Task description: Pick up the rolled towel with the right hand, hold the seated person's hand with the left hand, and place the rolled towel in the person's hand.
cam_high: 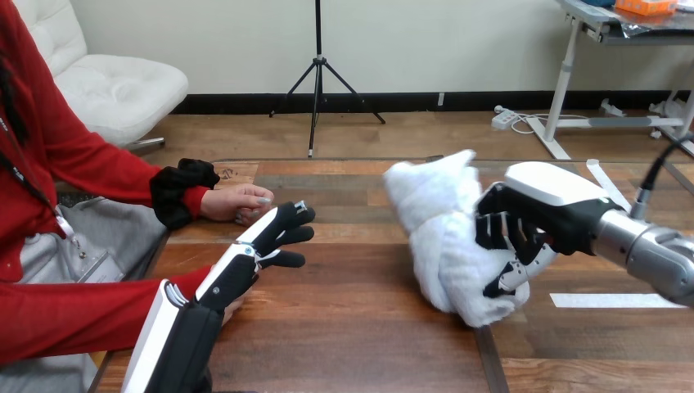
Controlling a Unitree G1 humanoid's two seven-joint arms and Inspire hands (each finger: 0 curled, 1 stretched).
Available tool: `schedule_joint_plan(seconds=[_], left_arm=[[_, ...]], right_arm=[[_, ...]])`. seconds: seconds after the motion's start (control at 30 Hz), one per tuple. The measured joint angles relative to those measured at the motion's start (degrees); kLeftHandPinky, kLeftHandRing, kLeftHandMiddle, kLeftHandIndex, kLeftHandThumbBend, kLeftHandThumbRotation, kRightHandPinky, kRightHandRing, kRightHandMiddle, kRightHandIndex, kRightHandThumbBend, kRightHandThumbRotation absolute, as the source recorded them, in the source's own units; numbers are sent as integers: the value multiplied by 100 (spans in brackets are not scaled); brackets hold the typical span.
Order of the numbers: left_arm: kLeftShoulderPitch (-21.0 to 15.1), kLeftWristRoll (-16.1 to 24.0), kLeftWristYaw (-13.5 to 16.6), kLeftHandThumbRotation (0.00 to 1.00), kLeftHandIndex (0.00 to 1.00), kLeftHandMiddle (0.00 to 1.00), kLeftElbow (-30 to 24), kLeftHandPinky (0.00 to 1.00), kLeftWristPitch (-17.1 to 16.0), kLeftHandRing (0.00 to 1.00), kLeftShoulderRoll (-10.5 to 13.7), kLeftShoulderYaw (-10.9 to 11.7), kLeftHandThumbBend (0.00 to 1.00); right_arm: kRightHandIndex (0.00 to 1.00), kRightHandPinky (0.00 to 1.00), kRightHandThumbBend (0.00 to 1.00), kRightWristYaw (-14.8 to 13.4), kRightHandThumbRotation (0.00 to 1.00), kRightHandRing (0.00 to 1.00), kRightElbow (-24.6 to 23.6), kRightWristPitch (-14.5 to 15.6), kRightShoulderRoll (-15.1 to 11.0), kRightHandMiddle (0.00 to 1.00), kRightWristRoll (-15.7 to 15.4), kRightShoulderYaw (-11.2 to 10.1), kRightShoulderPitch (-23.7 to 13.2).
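Right hand point(532, 221) is clamped on the rolled towel point(438, 229), fingers curled round its side and sunk into the white cloth. The towel stands upright over the right half of the wooden table point(360, 327); whether its bottom end touches the wood, I cannot tell. Over on the left, the left hand point(262, 241) is stretched out flat, fingers straight and slightly spread, gripping nothing. It lies over the person's nearer hand point(232, 309), of which just a sliver peeks out below it. The person's farther hand point(237, 202) rests loosely closed on the table, just beyond those fingertips and well apart from the towel.
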Motion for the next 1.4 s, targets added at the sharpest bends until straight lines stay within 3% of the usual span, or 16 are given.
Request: schedule_joint_plan(seconds=[0.3,0.53,0.77,1.03,1.4], left_arm=[[-62,0,-26,56,88,87,2,71,0,81,19,1,100],[-64,1,-36,56,88,87,3,71,2,82,27,0,100],[-67,2,-41,56,88,87,3,72,36,82,27,-5,100],[-67,18,-45,55,88,88,2,73,82,83,26,-9,100],[-59,13,-110,56,88,88,-8,73,184,83,39,-29,100]], right_arm=[[32,24,79,-231,0,29,-34,-354,-88,34,-575,354,-308],[34,25,81,-249,0,30,-78,-429,-100,37,-888,587,-535],[37,26,84,-277,0,32,-95,-431,-104,40,-1064,706,-707],[36,26,86,-506,0,31,-95,-529,-129,40,-1219,838,-823],[38,27,89,-673,0,32,-94,-581,-153,41,-1268,900,-843]])
